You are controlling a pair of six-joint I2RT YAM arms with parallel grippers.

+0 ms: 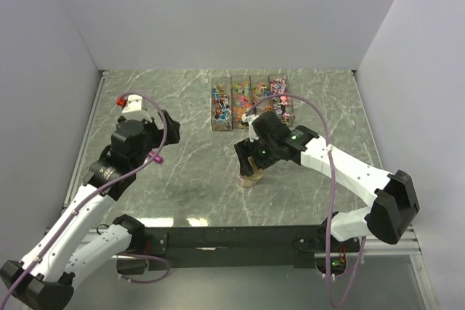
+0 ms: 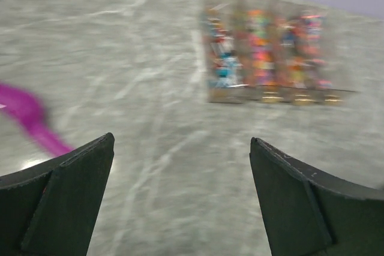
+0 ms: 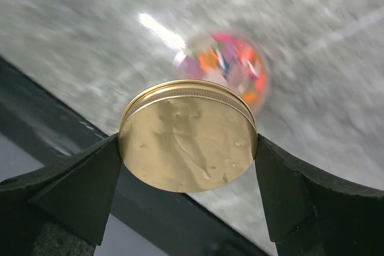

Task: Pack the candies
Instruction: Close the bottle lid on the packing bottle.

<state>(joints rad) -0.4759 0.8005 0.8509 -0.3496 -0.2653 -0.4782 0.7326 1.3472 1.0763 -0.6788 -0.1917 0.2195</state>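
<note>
The left gripper [image 2: 181, 142] has its two dark fingers spread wide apart, with only the grey marbled tabletop [image 2: 150, 196] showing between them; it holds and touches nothing. A magenta plastic scoop [image 2: 29, 114] lies at the left edge of the left wrist view, beside the left finger. The right gripper [image 3: 187, 141] is clamped on a round gold metal lid [image 3: 189, 154], one finger pressing each side of its rim. Just past the lid, in the upper middle of the right wrist view, a blurred round clear container [image 3: 225, 67] shows mixed-colour candies [image 3: 237, 58]. More candies fill a row of clear rectangular boxes [image 1: 251, 103] in the upper centre of the top view.
</note>
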